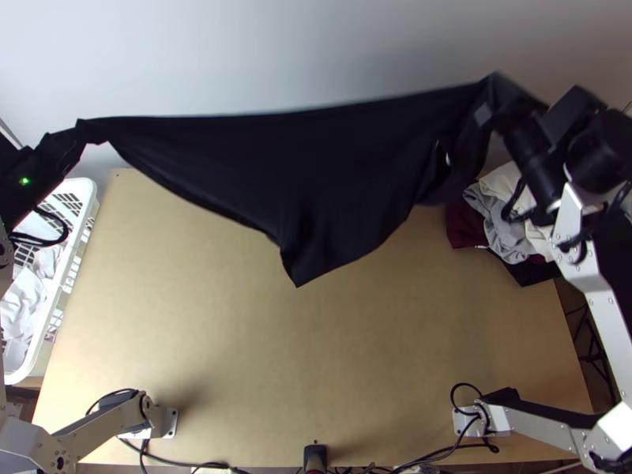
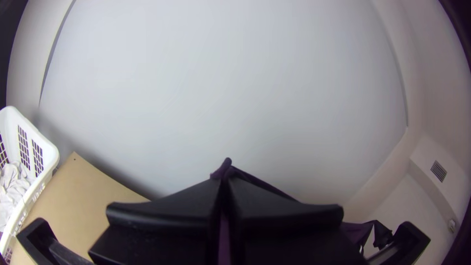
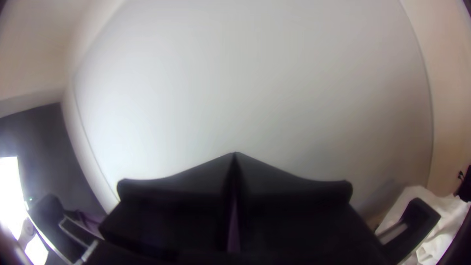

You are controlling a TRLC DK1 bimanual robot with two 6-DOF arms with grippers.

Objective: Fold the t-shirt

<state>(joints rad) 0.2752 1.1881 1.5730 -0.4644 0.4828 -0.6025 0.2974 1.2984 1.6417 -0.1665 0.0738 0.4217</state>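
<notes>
Wooden table (image 1: 197, 332): black t-shirt (image 1: 276, 166) hangs stretched above its far part. Left gripper (image 1: 85, 130) is clamped on one end, right gripper (image 1: 496, 93) on the other.

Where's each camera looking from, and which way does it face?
Top view: above the table, facing steeply down on the t-shirt; left arm and right arm show.
Left wrist view: on that arm's wrist, facing the wall; left gripper shows.
Right wrist view: on the other wrist, facing the wall; right gripper shows.
Top and left wrist views share the basket.
</notes>
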